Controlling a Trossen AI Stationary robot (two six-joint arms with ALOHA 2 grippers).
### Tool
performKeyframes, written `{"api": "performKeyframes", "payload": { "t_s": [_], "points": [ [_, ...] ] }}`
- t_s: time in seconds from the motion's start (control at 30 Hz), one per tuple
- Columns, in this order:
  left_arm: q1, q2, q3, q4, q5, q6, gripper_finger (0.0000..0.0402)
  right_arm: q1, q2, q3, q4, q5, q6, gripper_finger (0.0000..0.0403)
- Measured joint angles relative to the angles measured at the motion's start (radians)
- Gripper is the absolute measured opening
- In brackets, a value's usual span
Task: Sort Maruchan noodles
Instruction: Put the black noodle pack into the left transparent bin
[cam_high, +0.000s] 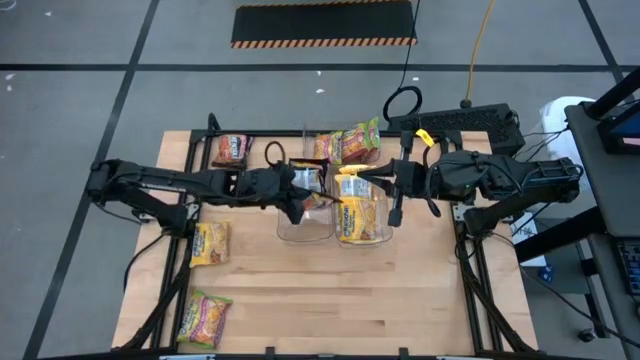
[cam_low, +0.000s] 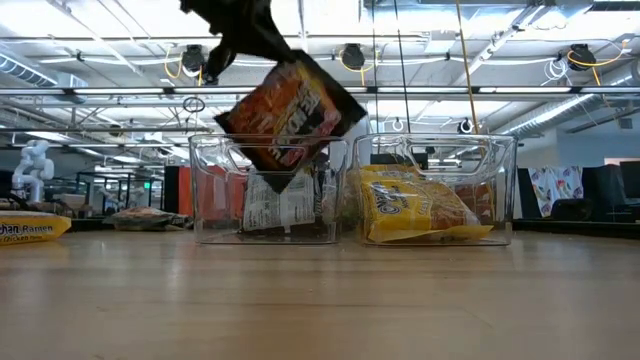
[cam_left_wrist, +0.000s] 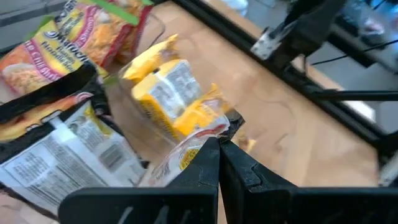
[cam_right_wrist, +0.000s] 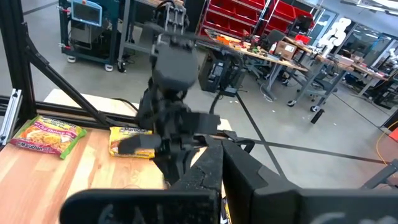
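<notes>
Low view shows my left fingers (cam_low: 262, 50) clamped on a brown packet (cam_low: 290, 112); I should centre it over the left bin (cam_low: 215, 190) before releasing.

Two clear plastic bins are sitting side by side on the tabletop (cam_high: 400, 290): the left bin (cam_high: 304, 224) and the right bin (cam_high: 363, 222). Three noodle packets are lying loose: a dark one (cam_high: 230, 150), a yellow one (cam_high: 210, 243), and a pink-green one (cam_high: 205, 318) (cam_high: 360, 141). More packets are sitting in the bins, too overlapped to count. Two robot arms are reaching in.
</notes>
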Motion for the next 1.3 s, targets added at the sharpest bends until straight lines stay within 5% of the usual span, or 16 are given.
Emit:
{"api": "performKeyframes", "payload": {
  "t_s": [0.6,1.3],
  "points": [
    [0.11,0.18,0.0,0.015,0.012,0.039,0.0,0.0,0.0,0.0,-0.008,0.0,0.001,0.0],
    [0.156,0.173,-0.079,-0.071,0.01,-0.028,0.0,0.0,0.0,0.0,-0.023,0.0,0.002,0.0]
  ]
}}
